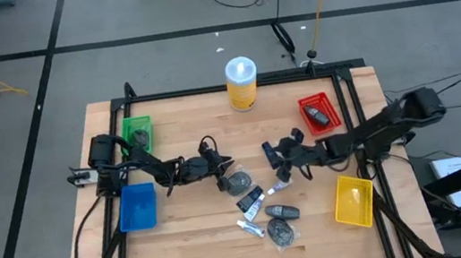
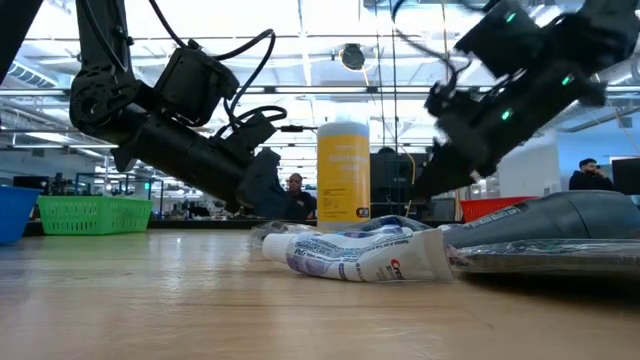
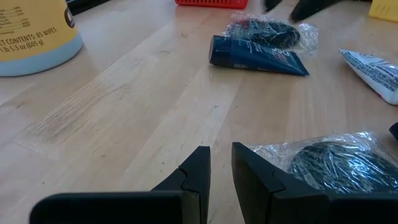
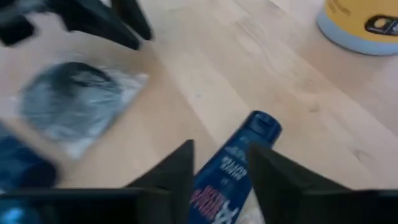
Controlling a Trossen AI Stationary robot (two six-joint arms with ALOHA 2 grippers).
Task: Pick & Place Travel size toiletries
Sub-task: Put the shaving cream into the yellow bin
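Several small toiletries lie flat on the wooden table: a round dark packet [image 1: 238,182] [image 3: 336,165], a blue tube [image 3: 255,56] [image 4: 231,167], a clear-wrapped dark item [image 3: 270,28], a white tube [image 1: 249,228] [image 2: 360,255], a black bottle [image 1: 281,213] and a second round packet [image 1: 281,233]. My left gripper [image 1: 223,171] [image 3: 221,165] is low over the table beside the first round packet, its fingers a narrow gap apart with nothing between. My right gripper [image 1: 276,161] [image 4: 217,165] is open above the blue tube, a finger on either side of it. My left gripper has one finger [image 3: 255,177] right against the clear wrap edge [image 3: 273,152] of the round packet, which lies flat on the table. Whether the finger touches the wrap, I cannot tell.
A yellow canister [image 1: 242,83] stands at the table's far edge. A green bin [image 1: 137,135] and a blue bin [image 1: 137,206] sit at the left. A red bin [image 1: 320,115] and a yellow bin [image 1: 354,200] sit at the right. Bare wood lies between the grippers and the canister.
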